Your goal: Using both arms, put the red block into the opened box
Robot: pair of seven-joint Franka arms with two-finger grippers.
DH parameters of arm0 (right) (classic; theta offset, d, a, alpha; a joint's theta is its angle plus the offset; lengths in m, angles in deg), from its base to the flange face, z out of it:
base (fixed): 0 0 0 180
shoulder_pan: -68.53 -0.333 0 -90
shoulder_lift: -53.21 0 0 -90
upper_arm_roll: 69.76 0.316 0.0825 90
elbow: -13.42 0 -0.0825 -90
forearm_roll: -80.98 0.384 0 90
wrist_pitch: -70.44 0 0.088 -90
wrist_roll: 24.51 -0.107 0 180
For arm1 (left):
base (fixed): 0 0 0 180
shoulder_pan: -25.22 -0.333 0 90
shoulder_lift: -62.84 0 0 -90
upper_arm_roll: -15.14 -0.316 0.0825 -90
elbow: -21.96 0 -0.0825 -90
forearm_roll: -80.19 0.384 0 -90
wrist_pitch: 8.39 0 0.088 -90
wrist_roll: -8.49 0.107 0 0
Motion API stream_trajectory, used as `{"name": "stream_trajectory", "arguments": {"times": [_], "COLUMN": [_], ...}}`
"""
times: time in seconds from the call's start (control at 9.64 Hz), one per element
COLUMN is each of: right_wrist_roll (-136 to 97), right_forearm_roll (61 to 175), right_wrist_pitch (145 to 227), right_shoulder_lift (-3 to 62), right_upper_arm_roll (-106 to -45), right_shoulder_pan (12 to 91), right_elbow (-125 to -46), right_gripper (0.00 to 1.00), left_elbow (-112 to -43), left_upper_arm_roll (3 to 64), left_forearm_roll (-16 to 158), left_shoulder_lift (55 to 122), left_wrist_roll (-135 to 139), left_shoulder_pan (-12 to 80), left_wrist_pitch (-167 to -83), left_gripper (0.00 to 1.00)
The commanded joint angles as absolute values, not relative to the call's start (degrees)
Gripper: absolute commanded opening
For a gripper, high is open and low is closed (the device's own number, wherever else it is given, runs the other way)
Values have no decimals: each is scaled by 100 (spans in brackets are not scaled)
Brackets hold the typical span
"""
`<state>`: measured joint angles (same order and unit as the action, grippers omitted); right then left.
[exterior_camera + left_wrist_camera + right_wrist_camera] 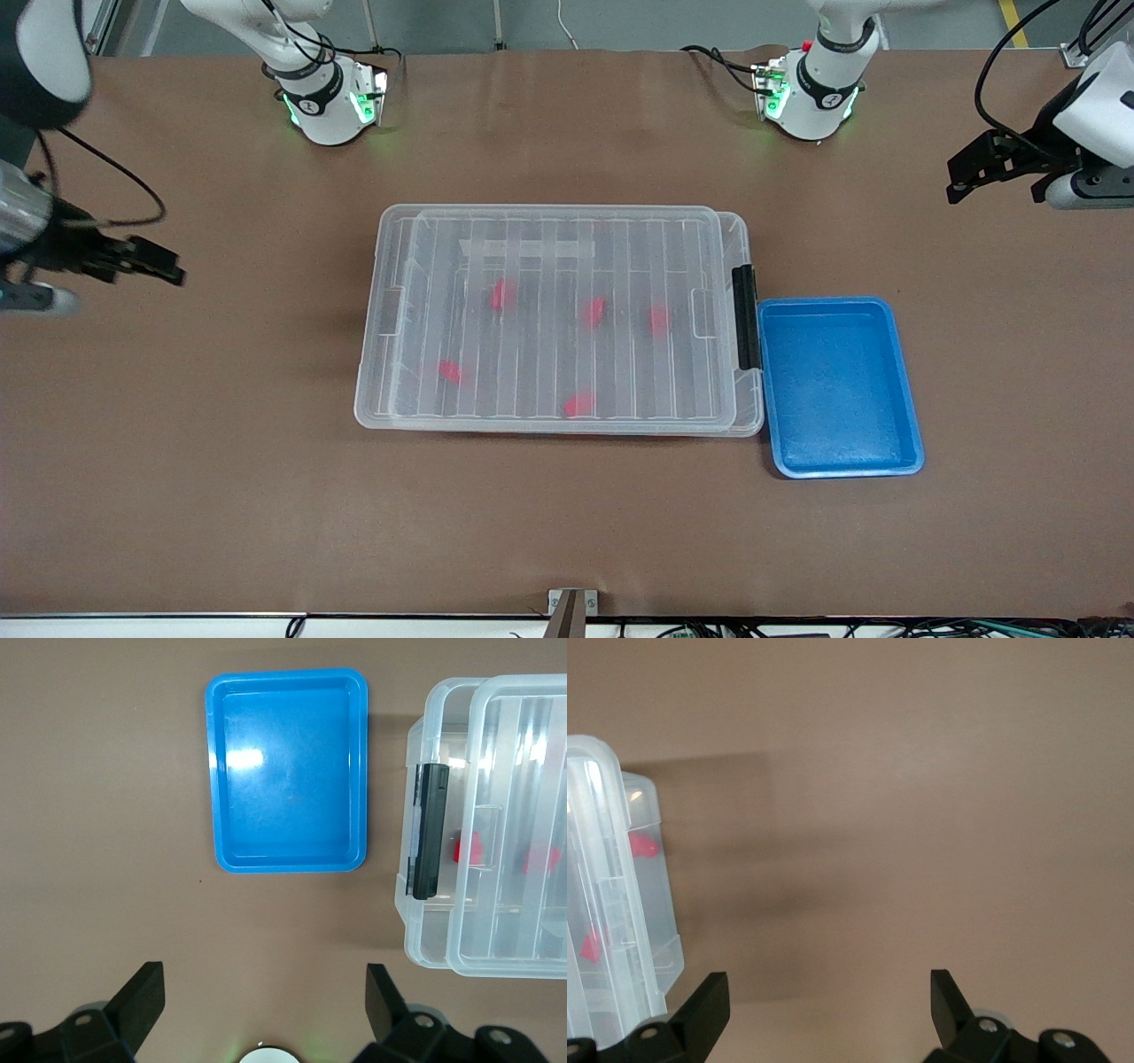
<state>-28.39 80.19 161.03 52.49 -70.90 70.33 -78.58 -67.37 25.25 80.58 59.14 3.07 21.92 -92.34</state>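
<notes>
Brown surface (549, 532) carries everything, with the two white arms rising from bases along its edge farthest from the front camera. Largest of the things on it is the box (558, 321), a clear plastic bin lying in the middle, its ribbed translucent lid (532, 257) slid over nearly the whole top and its black handle (744, 317) on the short end toward the left arm's end of the surface. Just beside that handle end sits a blue tray (837, 385), touching or almost touching the box and reaching nearer to the front camera than the handle.

Left gripper (997, 173) hangs over bare surface at the left arm's end, its fingers (142, 997) spread wide and holding nothing. Right gripper (146, 260) hangs over bare surface at the right arm's end, well apart from the box, its fingers (709, 1001) likewise spread apart and empty.

Five red blocks show blurred through the lid, all inside the box: one red block (502, 293) lies near the middle, and the rest are scattered around it.
</notes>
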Motion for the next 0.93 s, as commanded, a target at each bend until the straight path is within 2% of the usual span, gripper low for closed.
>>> {"name": "stream_trajectory", "arguments": {"times": [0.0, 0.21, 0.52, 0.83], "right_wrist_roll": [-3355, -3286, -3260, -3207], "right_forearm_roll": [7816, 7895, 7842, 7904], "right_wrist_pitch": [15484, 14834, 14691, 15454], "right_shoulder_lift": [5180, 5172, 5145, 5137], "right_upper_arm_roll": [-7125, -7134, -7125, -7134], "right_shoulder_pan": [7046, 7168, 7248, 7249], "right_elbow": [-7089, -6572, -6436, -6656], "right_gripper": [100, 100, 100, 100], "left_elbow": [-6752, -6752, -6752, -6752], "left_upper_arm_roll": [2534, 2534, 2534, 2534], "left_forearm_roll": [7949, 7949, 7949, 7905], "left_shoulder_lift": [6021, 6021, 6021, 6021], "left_wrist_roll": [445, 445, 445, 445], "left_shoulder_pan": [2179, 2162, 2188, 2171], "left_wrist_pitch": [-9154, -9154, -9154, -9154], "left_gripper": [100, 100, 100, 100]}}
